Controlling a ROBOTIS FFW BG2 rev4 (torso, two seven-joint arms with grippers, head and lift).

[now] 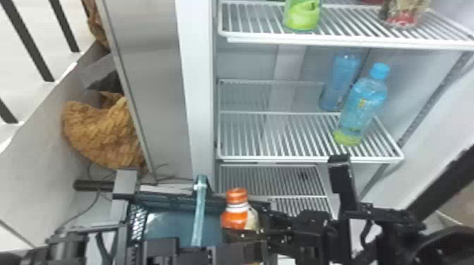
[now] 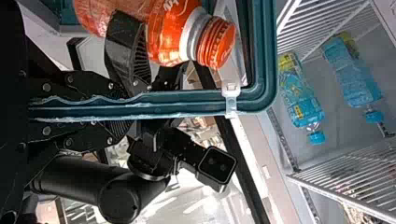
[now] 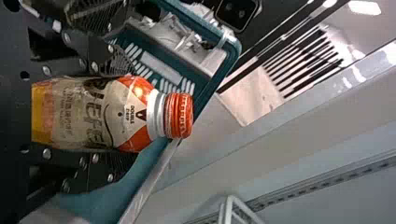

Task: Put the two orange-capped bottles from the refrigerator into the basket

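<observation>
Head view first: the right hand [image 1: 247, 234] has an orange-capped bottle [image 1: 237, 209] in its grip, cap up, at the right end of the teal basket [image 1: 150, 195]. I can't tell from here how far the bottle's base sits below the rim. The left hand [image 1: 162, 248] is down at the near side of the basket, and a pale teal strap [image 1: 199, 215] runs across the basket's opening. Behind all that is the refrigerator [image 1: 199, 88]. On a wire shelf [image 1: 275, 137] in there, 2 blue-capped bottles [image 1: 361, 105] stand over toward the right, 1 farther back than the other. The shelf above has a container with a bright green bottom [image 1: 302, 17] and a patterned pack with some red [image 1: 405, 16]. Off to the left of the fridge there's a brown, rough-textured thing [image 1: 105, 134].

Left wrist view: the left hand is clamped on the basket's rim, which runs between its 2 fingers [image 2: 84, 84]. The orange-capped bottle is just beside that rim, with a black finger of the right hand up against it. The same 2 blue-capped bottles are in the fridge, apart from the basket.

Right wrist view: the bottle is pinched between the right hand's 2 fingers, label and orange cap showing, cap end pointing away from the hand. The basket's slotted wall and rim are right behind it.
</observation>
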